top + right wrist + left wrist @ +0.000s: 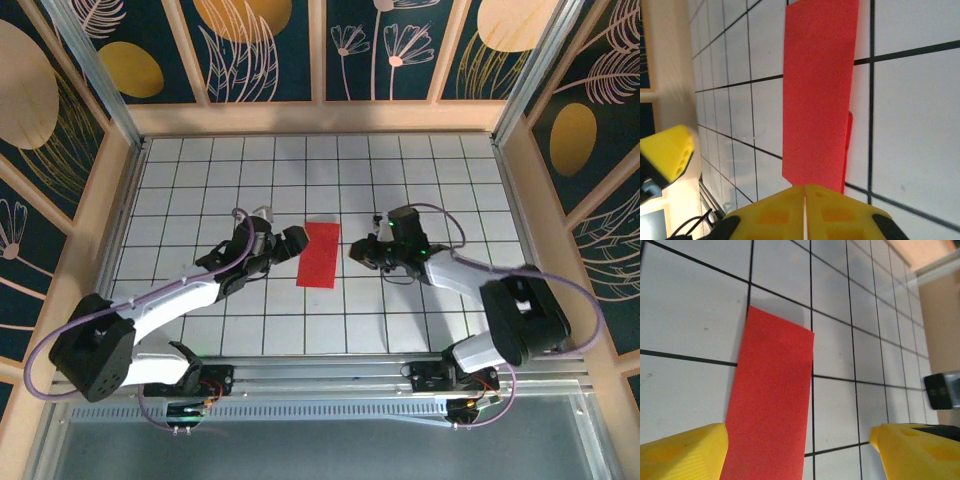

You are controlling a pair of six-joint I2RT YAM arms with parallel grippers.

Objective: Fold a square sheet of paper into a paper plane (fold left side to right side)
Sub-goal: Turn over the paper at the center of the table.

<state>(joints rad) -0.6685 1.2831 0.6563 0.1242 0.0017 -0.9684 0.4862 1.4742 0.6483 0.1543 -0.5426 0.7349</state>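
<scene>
- My left fingers (685, 450) spread wide; folded red sheet (770, 400) flat between them, unheld.
- My right fingers (785, 212) pressed together, tips at sheet's edge, sheet at 12 o'clock.

Matt red paper (770, 405), smooth white gridded tabletop (690, 305)

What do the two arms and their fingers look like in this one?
Both the left arm and right arm have glossy white links between chunky black joints, each trailed by a looping purple cable. The left fingers and right fingers are blocky bright yellow.
</scene>
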